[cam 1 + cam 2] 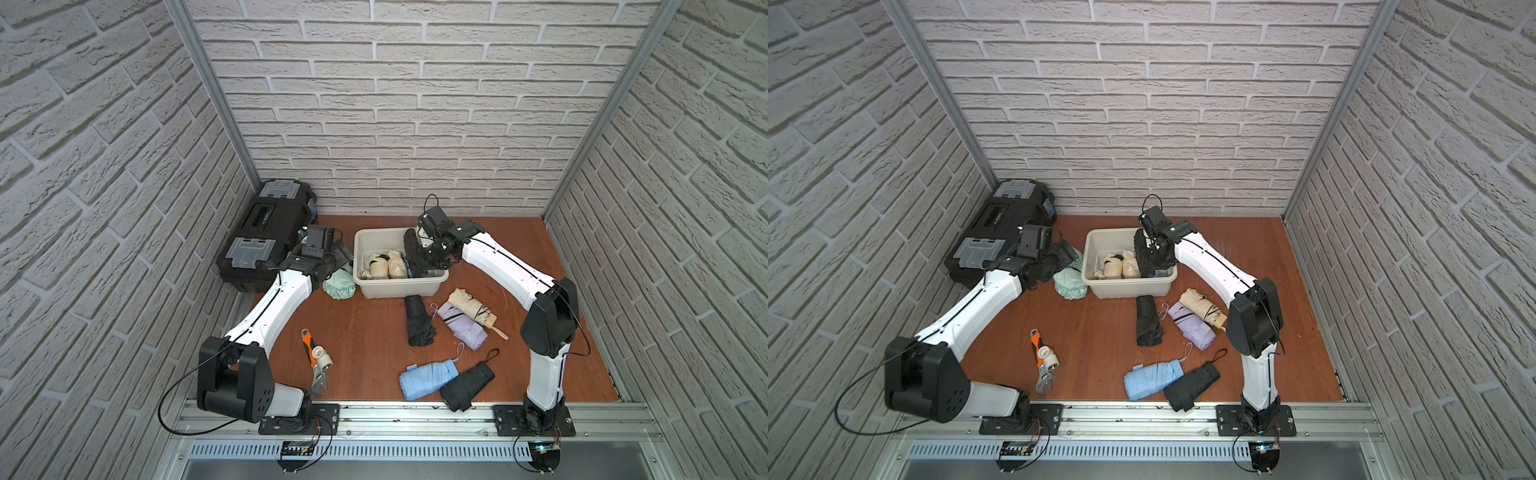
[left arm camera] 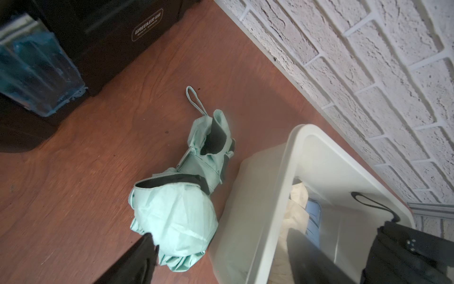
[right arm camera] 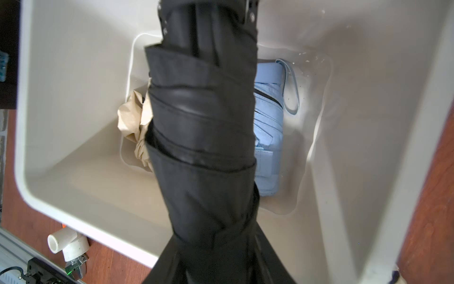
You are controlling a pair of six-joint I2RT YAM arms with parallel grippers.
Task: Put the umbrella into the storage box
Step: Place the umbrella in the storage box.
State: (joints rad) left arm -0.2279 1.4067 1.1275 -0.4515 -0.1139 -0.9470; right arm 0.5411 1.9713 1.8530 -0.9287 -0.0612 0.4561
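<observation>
The off-white storage box [image 1: 399, 286] [image 1: 1129, 286] [image 2: 319, 137] [image 3: 73, 73] stands at the middle back of the wooden floor. My right gripper [image 1: 434, 253] [image 1: 1158, 251] [image 3: 216, 258] is shut on a folded black umbrella [image 1: 415, 253] [image 1: 1146, 257] [image 2: 405, 253] [image 3: 204, 123], held lengthwise above the box's right half. Cream umbrellas [image 1: 386, 266] [image 3: 137, 123] and a light blue one [image 3: 267, 127] lie inside. My left gripper [image 1: 338, 257] [image 1: 1065, 255] [image 2: 221, 236] is open just left of the box, over a mint green umbrella [image 1: 340, 284] [image 1: 1071, 284] [image 2: 172, 209] lying on the floor against the box wall.
A black toolbox [image 1: 266, 237] sits at the back left. An orange wrench [image 1: 311, 361] and a white pipe fitting [image 1: 323, 357] lie front left. In front of the box lie black [image 1: 419, 320], lilac [image 1: 463, 324], cream [image 1: 473, 307], light blue [image 1: 428, 378] and another black [image 1: 467, 384] umbrella.
</observation>
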